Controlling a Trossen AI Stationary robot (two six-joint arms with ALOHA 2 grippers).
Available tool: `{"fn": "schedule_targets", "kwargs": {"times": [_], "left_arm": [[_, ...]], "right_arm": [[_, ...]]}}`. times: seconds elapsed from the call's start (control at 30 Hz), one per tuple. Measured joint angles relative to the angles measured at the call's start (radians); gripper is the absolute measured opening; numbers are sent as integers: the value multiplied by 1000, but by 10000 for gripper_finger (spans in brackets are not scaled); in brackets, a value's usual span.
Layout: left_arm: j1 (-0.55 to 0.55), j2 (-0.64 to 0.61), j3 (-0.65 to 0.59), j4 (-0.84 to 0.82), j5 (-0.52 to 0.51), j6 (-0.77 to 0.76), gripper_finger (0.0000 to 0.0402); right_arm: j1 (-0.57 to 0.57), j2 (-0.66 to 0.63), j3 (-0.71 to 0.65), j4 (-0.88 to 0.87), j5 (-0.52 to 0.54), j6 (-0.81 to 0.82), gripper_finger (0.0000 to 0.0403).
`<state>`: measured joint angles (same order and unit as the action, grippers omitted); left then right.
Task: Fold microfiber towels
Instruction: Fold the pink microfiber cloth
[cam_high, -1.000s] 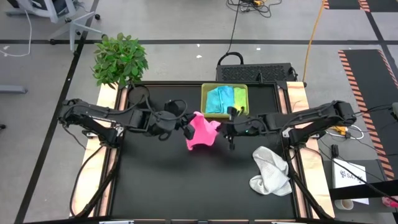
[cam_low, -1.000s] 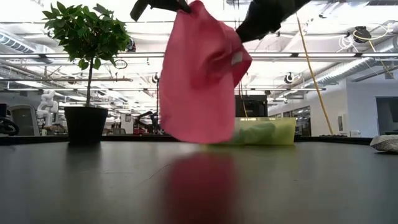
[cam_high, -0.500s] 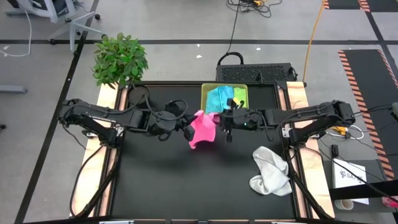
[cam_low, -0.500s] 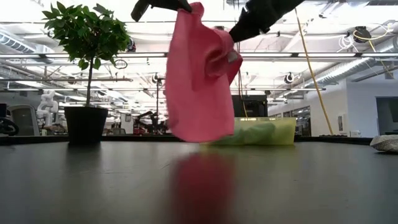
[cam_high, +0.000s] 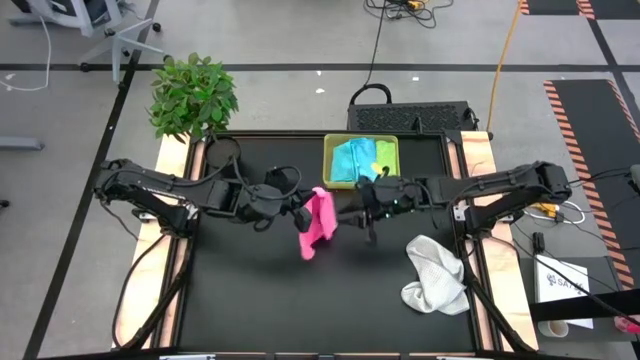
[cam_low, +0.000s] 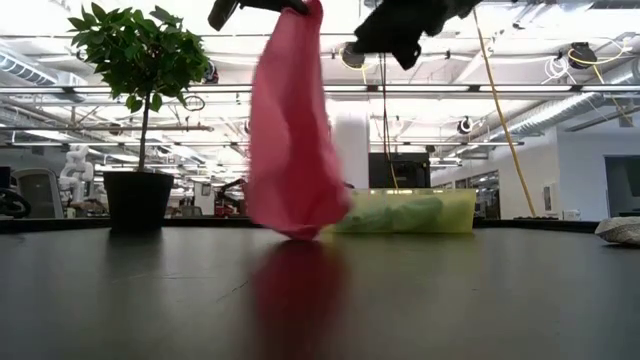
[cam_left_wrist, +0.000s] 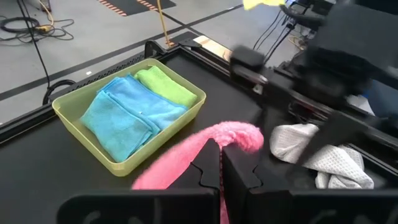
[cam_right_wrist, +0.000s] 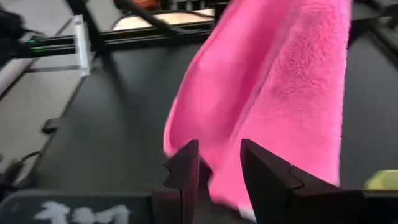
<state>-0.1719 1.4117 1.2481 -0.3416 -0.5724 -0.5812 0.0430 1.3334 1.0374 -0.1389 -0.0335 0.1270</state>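
So your right gripper just let go of the pink towel — a second ago both arms had it stretched between them, now the right fingers stand apart with nothing in them, just beside the cloth. The left gripper is clamped on the top edge, so the towel hangs in one long drape over the middle of the table, its bottom tip touching the surface, or very close to it; hard to say from the low view. That probably means you lost the spread you'd need for a clean fold, so I'd guess you'll want to regrab a free corner before laying it down. The light blue towel and lime green towel sit folded in the tray, and the white towel lies crumpled near the right side, not done yet
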Motion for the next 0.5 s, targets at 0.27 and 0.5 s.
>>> {"fn": "schedule_targets", "kwargs": {"times": [0.27,0.5], "left_arm": [[6,0,0,0,10,-9,1],[2,3,0,0,23,-26,1]], "right_arm": [[89,28,-1,121,179,-87,112],[29,114,0,376,323,-192,112]]}}
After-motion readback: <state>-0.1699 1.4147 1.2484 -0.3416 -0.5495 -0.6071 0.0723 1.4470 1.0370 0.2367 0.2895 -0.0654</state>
